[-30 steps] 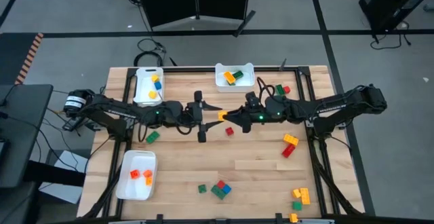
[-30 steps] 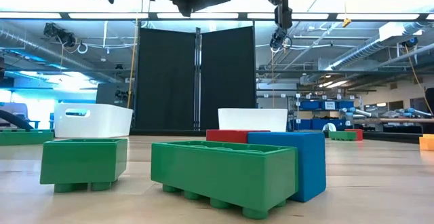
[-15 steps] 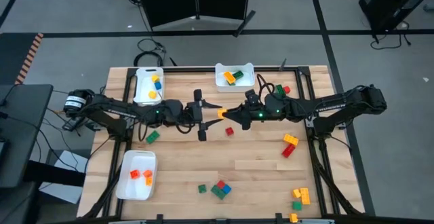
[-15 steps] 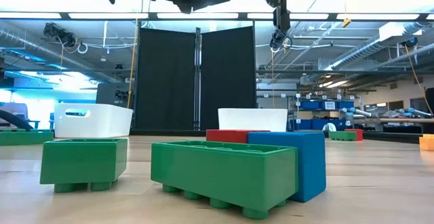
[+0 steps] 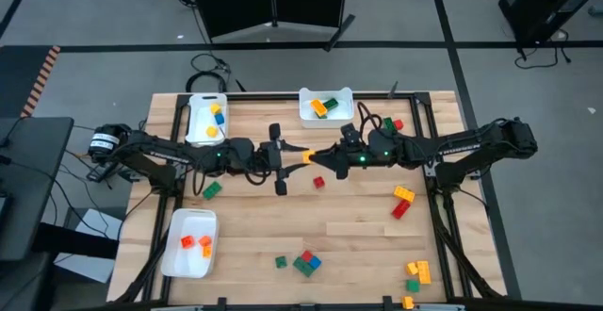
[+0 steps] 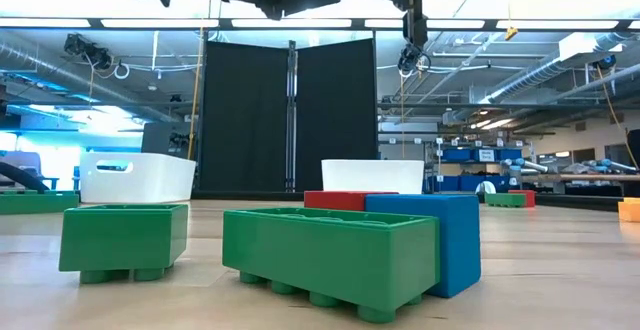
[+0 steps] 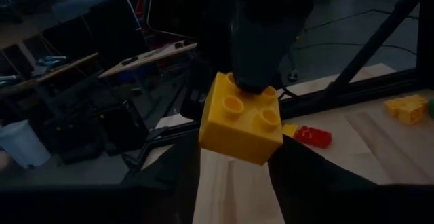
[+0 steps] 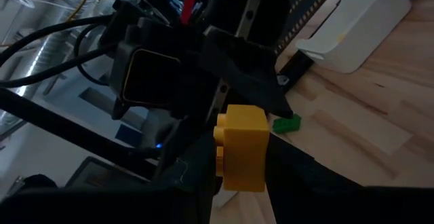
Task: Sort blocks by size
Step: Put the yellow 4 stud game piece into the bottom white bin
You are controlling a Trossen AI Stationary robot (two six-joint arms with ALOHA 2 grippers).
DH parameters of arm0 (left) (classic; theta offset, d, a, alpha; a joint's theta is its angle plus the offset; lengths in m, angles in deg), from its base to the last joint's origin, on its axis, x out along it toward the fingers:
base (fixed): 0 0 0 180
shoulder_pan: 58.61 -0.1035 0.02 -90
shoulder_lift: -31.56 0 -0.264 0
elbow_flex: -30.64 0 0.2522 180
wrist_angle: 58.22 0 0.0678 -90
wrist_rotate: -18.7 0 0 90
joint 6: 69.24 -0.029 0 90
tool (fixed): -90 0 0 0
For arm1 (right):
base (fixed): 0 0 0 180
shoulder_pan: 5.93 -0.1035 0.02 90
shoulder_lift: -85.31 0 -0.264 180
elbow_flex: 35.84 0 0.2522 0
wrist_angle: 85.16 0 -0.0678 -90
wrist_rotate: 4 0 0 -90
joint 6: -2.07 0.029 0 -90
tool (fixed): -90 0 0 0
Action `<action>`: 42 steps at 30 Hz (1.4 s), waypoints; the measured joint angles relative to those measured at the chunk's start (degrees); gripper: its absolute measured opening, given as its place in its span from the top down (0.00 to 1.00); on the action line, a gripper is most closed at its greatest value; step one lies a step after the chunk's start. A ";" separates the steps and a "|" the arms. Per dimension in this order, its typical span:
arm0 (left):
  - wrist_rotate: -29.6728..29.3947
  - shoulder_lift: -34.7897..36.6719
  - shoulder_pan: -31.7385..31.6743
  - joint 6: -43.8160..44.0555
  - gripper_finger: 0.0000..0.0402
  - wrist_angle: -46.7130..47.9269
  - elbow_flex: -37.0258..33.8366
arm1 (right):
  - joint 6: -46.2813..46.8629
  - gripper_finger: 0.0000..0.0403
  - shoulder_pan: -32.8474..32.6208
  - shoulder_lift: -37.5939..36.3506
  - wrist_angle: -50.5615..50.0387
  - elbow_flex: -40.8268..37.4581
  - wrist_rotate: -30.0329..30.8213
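A yellow four-stud brick (image 5: pixel 307 157) hangs in the air over the middle of the table, between my two grippers. My left gripper (image 5: pixel 297 155) comes at it from the table's left and my right gripper (image 5: pixel 319 158) from the right; both are shut on it. The brick's studs (image 7: pixel 234 105) face up. Other blocks lie loose on the table: a small red one (image 5: pixel 318 181) under the grippers, a green one (image 5: pixel 212 189) at the left. My left gripper has the yellow brick between its two fingers, which lie against two opposite side walls at its left end (image 7: pixel 205 139). The fingers (image 7: pixel 173 176) come level from the table's left. The brick is clear of the table. My right gripper pinches the yellow brick by its studded top and its underside at the right end. Its fingers (image 8: pixel 298 176) reach in about level from the table's right. The brick hangs lifted clear, studs pointing up.
White trays hold blocks at the far left (image 5: pixel 193 132), far middle (image 5: pixel 345 115) and near left (image 5: pixel 175 254). Loose blocks lie at the right (image 5: pixel 402 201), near right (image 5: pixel 417 273) and near middle, where a green, blue and red cluster (image 5: pixel 304 262) fills the low view (image 6: pixel 330 255).
My left gripper's fingers have drawn in on the yellow brick that my right gripper holds; both arms have stayed in place and the brick has not moved.
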 joint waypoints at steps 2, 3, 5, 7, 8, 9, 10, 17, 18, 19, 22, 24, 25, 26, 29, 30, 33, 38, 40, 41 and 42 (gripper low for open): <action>-0.02 0.00 -0.04 -0.08 0.62 0.05 0.00 | 0.01 0.71 0.17 0.00 0.00 0.00 0.00; -0.04 0.00 -0.06 -0.08 0.62 0.07 0.00 | 0.10 0.71 0.21 0.00 0.00 0.00 0.00; -0.06 0.00 -0.04 -0.08 0.61 0.07 0.00 | 0.19 0.71 0.24 0.00 0.00 0.00 0.00; -0.04 0.00 -0.04 -0.08 0.61 0.04 0.00 | 0.18 0.71 0.24 0.00 0.00 0.00 0.00; -0.04 0.00 -0.04 -0.08 0.61 0.04 0.00 | 0.17 0.71 0.24 0.00 -0.01 0.00 0.00; -0.04 0.00 -0.04 -0.08 0.61 0.04 0.00 | 0.06 0.71 0.26 0.00 0.00 0.00 0.00; -0.06 0.00 -0.04 -0.08 0.61 0.02 0.00 | -0.10 0.71 0.26 0.00 0.00 0.00 0.00; -1.45 0.00 0.00 0.09 0.61 -0.15 0.00 | -1.87 0.65 0.26 0.00 -0.02 0.00 0.07; -1.90 0.00 0.00 0.12 0.61 -0.24 0.00 | -1.87 0.64 0.26 0.00 -0.07 0.00 0.07; -2.14 0.00 0.00 0.12 0.61 -0.25 0.00 | -1.91 0.64 0.26 0.00 -0.13 0.00 0.07; -2.22 0.02 0.00 0.12 0.61 -0.22 0.00 | -2.34 0.63 0.26 0.00 -0.17 0.00 0.07; -2.22 0.02 0.00 0.12 0.61 -0.24 0.00 | -2.82 0.63 0.26 0.00 -0.13 0.00 0.07; -2.22 0.02 0.00 0.12 0.61 -0.23 0.00 | -2.96 0.63 0.26 0.00 -0.13 0.00 0.07; -2.22 0.02 0.00 0.12 0.61 -0.20 0.00 | -3.10 0.63 0.26 0.00 -0.13 0.00 0.07; -2.22 0.02 0.00 0.12 0.61 -0.20 0.00 | -3.14 0.63 0.26 0.00 -0.10 0.00 0.09; -2.23 0.02 0.00 0.12 0.61 -0.20 0.00 | -3.14 0.62 0.28 0.00 -0.09 0.00 0.12; -2.24 0.02 0.00 0.12 0.61 -0.17 0.00 | -3.13 0.60 0.58 0.00 -0.07 0.00 0.22; -2.85 0.02 0.00 0.12 0.61 -0.13 0.00 | -3.09 0.53 1.03 0.00 -0.07 -0.02 0.22; -3.76 0.02 0.00 0.12 0.61 -0.13 0.00 | -3.42 0.50 1.07 0.00 -0.07 -0.02 0.22; -4.02 0.02 0.00 0.12 0.61 -0.12 0.00 | -3.92 0.49 1.07 0.00 -0.07 -0.02 0.21; -4.26 0.02 0.00 0.12 0.61 -0.11 0.00 | -4.34 0.48 1.07 0.00 -0.07 -0.02 0.11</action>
